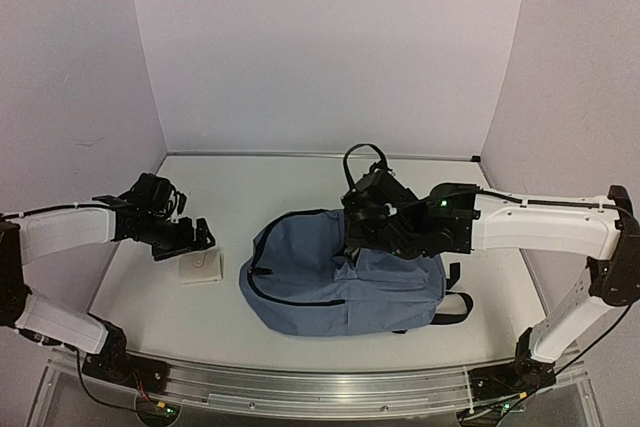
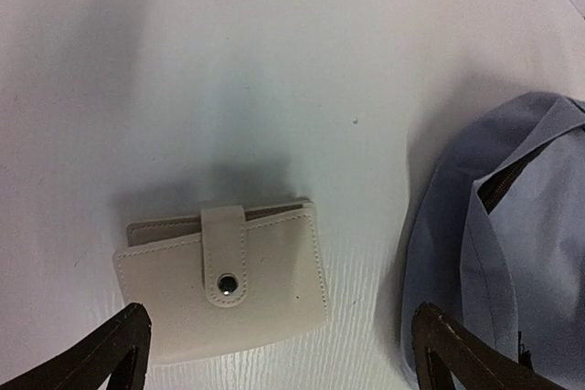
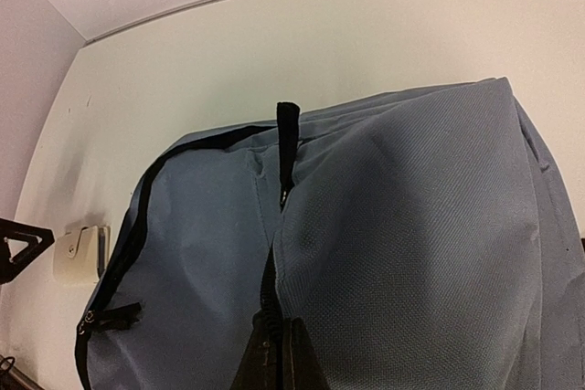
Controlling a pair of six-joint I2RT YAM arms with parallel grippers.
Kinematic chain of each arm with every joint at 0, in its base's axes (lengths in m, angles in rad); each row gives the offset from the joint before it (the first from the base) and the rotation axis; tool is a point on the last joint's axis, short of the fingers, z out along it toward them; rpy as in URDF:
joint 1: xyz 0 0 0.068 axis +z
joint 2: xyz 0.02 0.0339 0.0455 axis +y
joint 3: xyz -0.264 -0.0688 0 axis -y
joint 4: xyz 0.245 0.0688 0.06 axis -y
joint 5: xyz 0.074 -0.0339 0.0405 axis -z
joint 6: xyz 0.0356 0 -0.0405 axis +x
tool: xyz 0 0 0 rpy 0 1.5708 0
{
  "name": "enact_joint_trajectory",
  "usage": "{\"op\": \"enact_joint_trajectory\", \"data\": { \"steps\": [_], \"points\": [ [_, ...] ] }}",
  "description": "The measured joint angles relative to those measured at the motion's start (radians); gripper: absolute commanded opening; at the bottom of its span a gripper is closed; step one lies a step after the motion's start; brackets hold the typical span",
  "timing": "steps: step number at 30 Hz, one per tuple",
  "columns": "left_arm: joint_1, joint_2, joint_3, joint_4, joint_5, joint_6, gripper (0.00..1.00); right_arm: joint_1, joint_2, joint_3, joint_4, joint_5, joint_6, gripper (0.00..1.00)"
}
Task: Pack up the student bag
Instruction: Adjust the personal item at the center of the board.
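The student bag [image 1: 330, 282], a slate-blue backpack with black zippers, lies flat in the middle of the table. My right gripper [image 1: 358, 237] is over its upper part. In the right wrist view the jaws [image 3: 279, 353] are pinched together on the bag's fabric [image 3: 411, 226] at a black zipper seam, below a black zipper pull [image 3: 287, 134]. My left gripper [image 1: 190, 237] is open and hovers just above a cream snap wallet [image 1: 200, 268] left of the bag. In the left wrist view the open gripper [image 2: 279, 335] straddles the wallet [image 2: 224, 285], with the bag's edge [image 2: 512, 244] at the right.
The wallet also shows at the left edge of the right wrist view [image 3: 80, 251]. A black cable loop [image 1: 362, 155] sticks up from my right gripper's wrist. Black straps [image 1: 455, 307] lie at its right side. White walls enclose the table on three sides.
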Motion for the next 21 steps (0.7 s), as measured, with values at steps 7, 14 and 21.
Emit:
{"op": "enact_joint_trajectory", "data": {
  "steps": [7,14,21],
  "points": [
    [0.018,0.22,0.108,0.046,0.078,0.088,0.99,0.0,0.0,0.0,0.001,-0.008,0.0,0.0],
    [0.057,0.35,0.179,0.069,0.093,0.069,0.99,0.0,-0.002,-0.005,0.004,-0.011,0.001,0.0],
    [0.063,0.417,0.204,0.063,0.134,0.052,0.97,0.0,-0.004,-0.006,0.004,-0.011,0.001,0.0]
  ]
}}
